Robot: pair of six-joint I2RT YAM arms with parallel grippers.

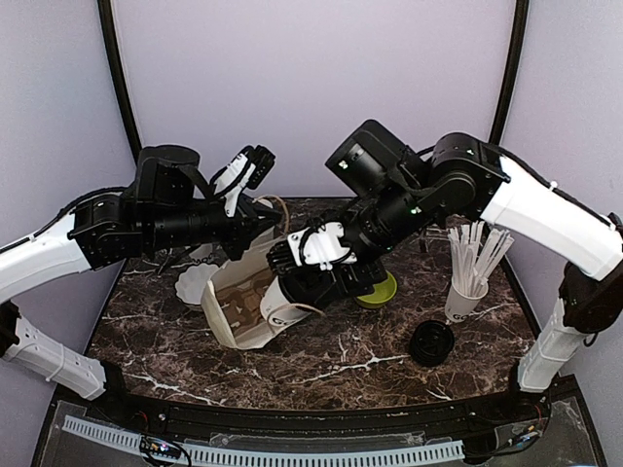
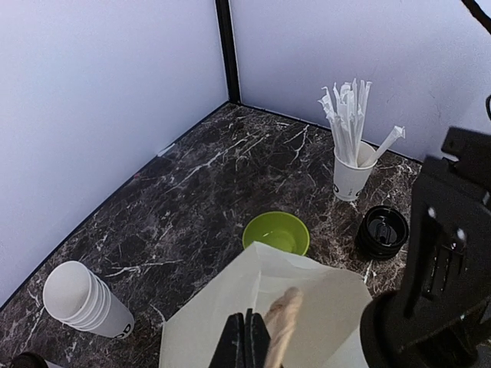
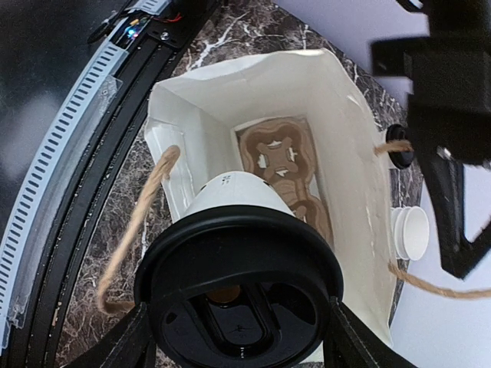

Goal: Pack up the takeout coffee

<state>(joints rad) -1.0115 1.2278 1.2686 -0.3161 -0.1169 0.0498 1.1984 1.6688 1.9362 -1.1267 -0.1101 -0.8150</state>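
Your right gripper (image 3: 238,341) clamps the takeout coffee (image 3: 230,195) at its black lid, base pointing into the paper bag (image 3: 341,115) mouth; cardboard carrier (image 3: 280,157) inside. Your left gripper (image 2: 245,343) is pinched closed at the twine handle, clear of the bag rim.

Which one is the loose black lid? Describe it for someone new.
On the dark marble table, find the white cup of sticks at the right. Just toward the near edge from it lies the black lid, alone on the marble with no cup under it, unlike the one capping the takeout cup in the right claw.
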